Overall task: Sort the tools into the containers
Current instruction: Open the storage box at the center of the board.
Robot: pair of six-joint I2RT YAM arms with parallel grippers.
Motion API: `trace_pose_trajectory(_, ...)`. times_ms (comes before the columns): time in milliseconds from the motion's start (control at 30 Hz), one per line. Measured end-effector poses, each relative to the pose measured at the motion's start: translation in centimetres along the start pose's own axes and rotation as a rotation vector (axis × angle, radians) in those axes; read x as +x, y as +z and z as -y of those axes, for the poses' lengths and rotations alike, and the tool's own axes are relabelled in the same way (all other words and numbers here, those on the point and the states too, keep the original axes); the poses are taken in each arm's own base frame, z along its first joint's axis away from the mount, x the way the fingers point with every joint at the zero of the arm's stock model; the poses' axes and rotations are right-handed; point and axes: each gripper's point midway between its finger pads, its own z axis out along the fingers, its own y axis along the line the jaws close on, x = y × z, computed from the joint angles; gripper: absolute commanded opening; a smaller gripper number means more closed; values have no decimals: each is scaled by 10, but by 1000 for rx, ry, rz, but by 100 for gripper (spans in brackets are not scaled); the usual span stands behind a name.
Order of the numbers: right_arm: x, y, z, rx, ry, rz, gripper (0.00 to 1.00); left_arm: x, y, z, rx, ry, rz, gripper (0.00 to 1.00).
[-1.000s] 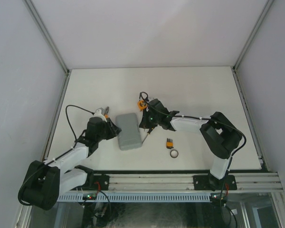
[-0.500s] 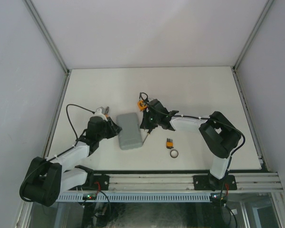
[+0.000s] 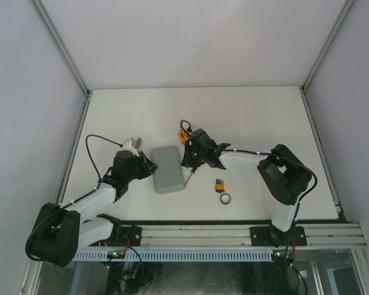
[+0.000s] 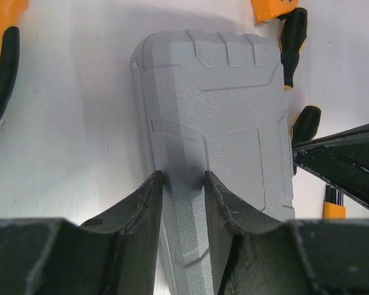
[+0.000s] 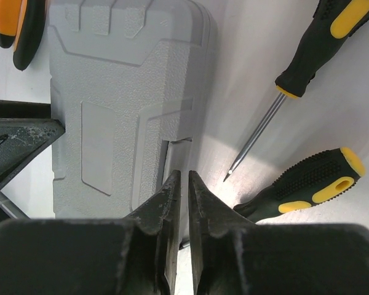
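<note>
The grey case (image 3: 168, 169) lies shut on the table between both arms. My left gripper (image 4: 181, 181) is shut on a raised ridge at the case's (image 4: 221, 110) left side. My right gripper (image 5: 183, 177) stands at the latch on the case's (image 5: 123, 104) right edge, its jaws almost together with only a thin slit and nothing in it. Two black-and-yellow screwdrivers (image 5: 329, 34) (image 5: 307, 187) lie just right of the case. The orange tape measure (image 3: 183, 136) sits behind the right gripper. Orange-handled pliers (image 4: 0, 55) lie left of the case.
A small bit set (image 3: 219, 183) and a dark ring (image 3: 225, 198) lie on the white table (image 3: 264, 110) in front of the right arm. Grey walls with metal rails enclose the table on three sides.
The right gripper's jaws have parted by a sliver. Both arms and the case stay almost where they were.
</note>
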Motion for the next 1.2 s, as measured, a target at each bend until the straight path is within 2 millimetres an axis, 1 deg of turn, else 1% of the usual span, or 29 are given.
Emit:
trace_pose_trajectory(133,1,0,1,6,-2,-2,12,1,-1,0,-1,0,-2,37)
trace_pose_trajectory(533,0,-2,-1,29,-33,20,12,1,-1,0,0,0,-3,36)
trace_pose_trajectory(833,-3,-6,-17,-4,-57,40,12,1,-1,0,-1,0,-4,36)
trace_pose_trajectory(1033,-2,-6,-17,-6,-56,35,12,1,-1,0,0,0,-3,36)
trace_pose_trajectory(1200,-2,-6,-14,12,-55,38,12,1,-1,0,-1,0,-4,36)
